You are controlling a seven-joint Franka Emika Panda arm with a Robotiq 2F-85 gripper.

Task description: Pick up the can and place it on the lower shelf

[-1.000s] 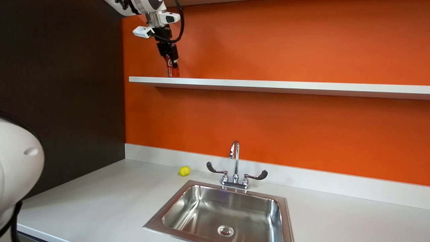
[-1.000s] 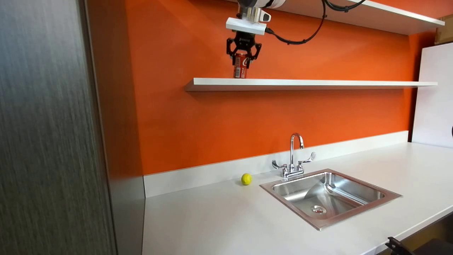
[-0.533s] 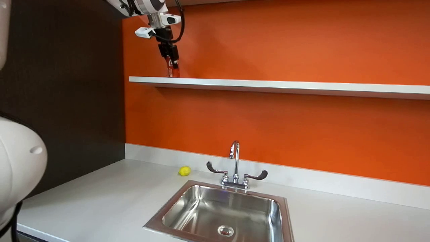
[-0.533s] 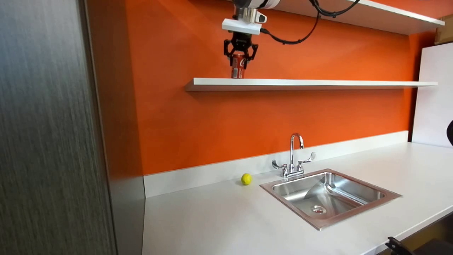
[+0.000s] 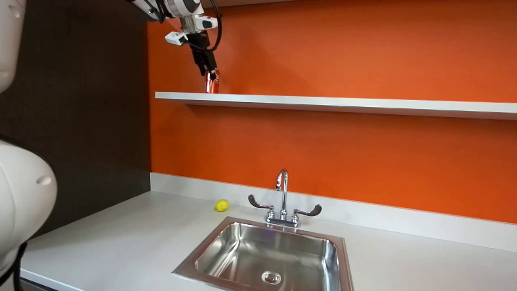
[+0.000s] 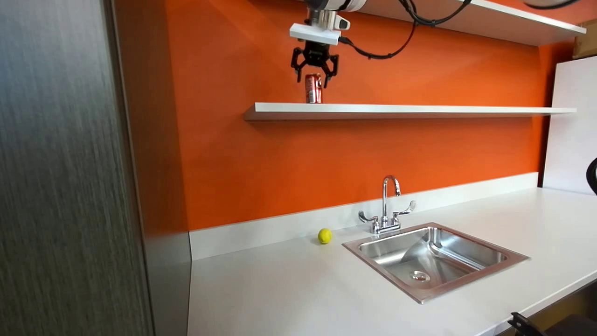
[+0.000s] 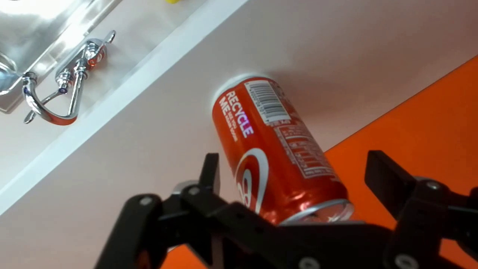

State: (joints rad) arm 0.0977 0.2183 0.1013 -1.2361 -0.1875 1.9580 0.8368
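The red can [image 6: 314, 89] stands upright on the lower shelf [image 6: 396, 109], near that shelf's end, in both exterior views. My gripper [image 6: 312, 80] is right above and around the can's top, its jaws spread wide. In the wrist view the can [image 7: 276, 149] lies between the two fingers [image 7: 388, 181], with a gap showing on each side, so nothing is gripped. The can's top rim is partly hidden behind the gripper's black body. In an exterior view one finger covers part of the can [image 5: 212, 86].
An upper shelf [image 6: 443, 23] runs above the arm. The orange wall [image 5: 323, 60] is close behind the can, and a dark panel [image 5: 80, 101] rises beside the shelf's end. Below are a sink [image 5: 262, 258], a faucet [image 5: 284, 194] and a yellow lemon [image 5: 221, 205] on the counter.
The fingers have spread and let go of the can. Before that, gripper and can shifted slightly together toward the wall; the can now stands free.
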